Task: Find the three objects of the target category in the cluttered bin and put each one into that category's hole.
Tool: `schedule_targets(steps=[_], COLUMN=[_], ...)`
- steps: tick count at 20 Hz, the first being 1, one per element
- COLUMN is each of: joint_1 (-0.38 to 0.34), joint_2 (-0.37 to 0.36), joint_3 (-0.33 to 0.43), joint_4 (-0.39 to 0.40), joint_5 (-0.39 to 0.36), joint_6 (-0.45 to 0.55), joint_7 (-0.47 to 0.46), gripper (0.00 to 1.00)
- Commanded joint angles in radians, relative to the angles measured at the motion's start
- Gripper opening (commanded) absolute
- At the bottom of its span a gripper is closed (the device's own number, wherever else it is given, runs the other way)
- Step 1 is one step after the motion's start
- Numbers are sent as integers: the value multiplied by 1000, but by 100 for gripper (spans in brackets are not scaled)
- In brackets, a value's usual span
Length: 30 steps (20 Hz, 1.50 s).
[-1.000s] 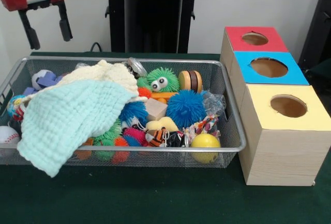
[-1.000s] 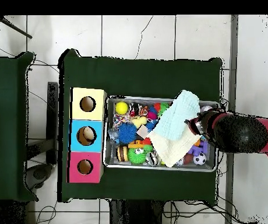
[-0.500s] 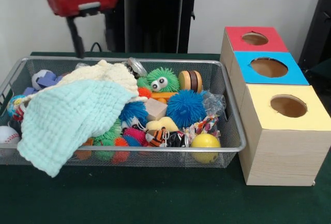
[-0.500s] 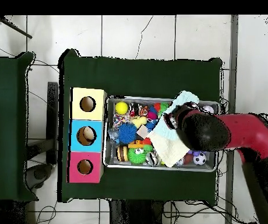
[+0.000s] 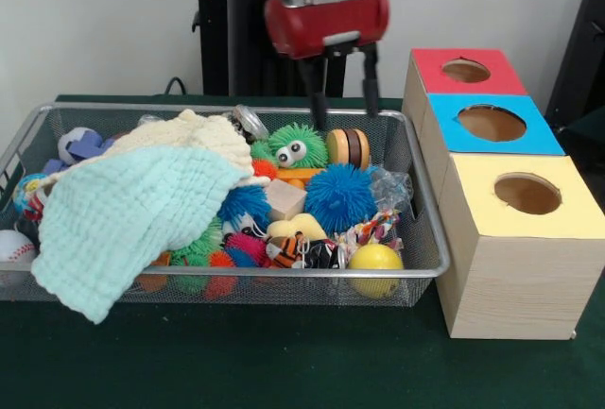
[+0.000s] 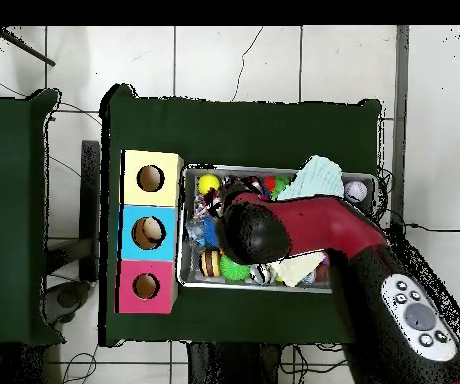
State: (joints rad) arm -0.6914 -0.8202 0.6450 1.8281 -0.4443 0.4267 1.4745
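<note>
Front view: jaws point(image 5: 341, 105) moved rightward over bin point(image 5: 422, 239)

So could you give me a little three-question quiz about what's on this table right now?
1. True or false: the gripper holds a toy.
2. Which box is nearest the yellow ball: A red, B blue, C yellow?
3. What drapes over the basket's front rim?

Key: 1 false, it is open and empty, above the basket. 2 C. 3 the pale green cloth.
</note>
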Motion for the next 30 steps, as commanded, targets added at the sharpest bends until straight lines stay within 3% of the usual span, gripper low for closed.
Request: schedule_targets(steps=[1, 8, 13, 18, 24, 30], joint_1=[71, 139, 184, 236, 260, 322], joint_2=[25, 31, 126, 182, 199, 119], joint_3=[-188, -259, -344, -434, -459, -487], joint_4=[80, 59, 1, -46, -39, -32], joint_5=[44, 27, -59, -90, -19, 97], joint_6=[-86, -104, -209, -278, -381, -302], joint_7=[327, 360, 326, 304, 331, 360], gripper=[100, 100, 100, 100, 100, 100])
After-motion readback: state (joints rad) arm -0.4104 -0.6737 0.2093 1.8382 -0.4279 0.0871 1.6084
